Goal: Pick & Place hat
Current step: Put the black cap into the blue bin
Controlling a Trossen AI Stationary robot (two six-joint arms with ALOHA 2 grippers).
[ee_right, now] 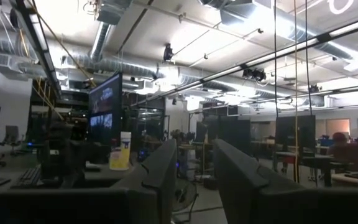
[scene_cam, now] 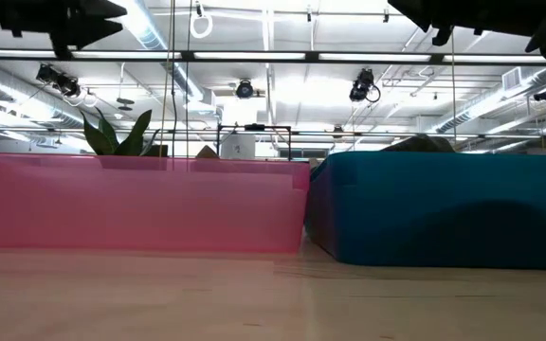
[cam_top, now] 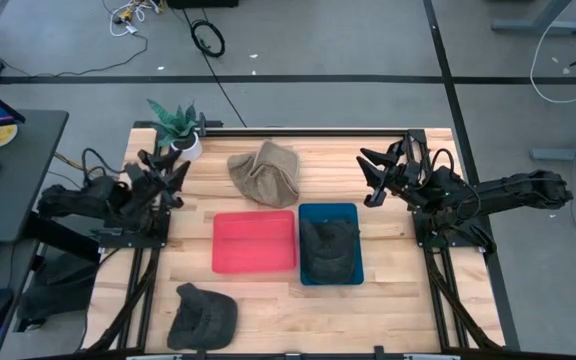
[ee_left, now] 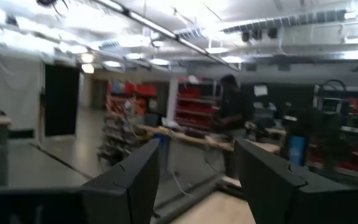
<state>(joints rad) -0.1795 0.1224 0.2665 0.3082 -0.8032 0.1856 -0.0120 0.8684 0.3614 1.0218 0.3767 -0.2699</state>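
A tan hat (cam_top: 265, 173) lies on the table near its far edge. A dark hat (cam_top: 328, 250) lies inside the blue bin (cam_top: 352, 214); its top (scene_cam: 425, 144) shows above the blue wall in the low view. Another dark hat (cam_top: 203, 316) lies at the near edge. The red bin (cam_top: 254, 241) holds nothing that I can see. My left gripper (cam_top: 171, 174) hovers open by the table's left side, its fingers (ee_left: 132, 186) pointing level into the room. My right gripper (cam_top: 376, 175) hovers open by the right side, raised, its fingers (ee_right: 166, 177) also level.
A potted plant (cam_top: 178, 128) stands at the far left corner, close to the left gripper. The two bins sit side by side mid-table. A person (ee_left: 232, 115) stands far off in the room beyond the table. Bare wood shows between the bins and the near edge.
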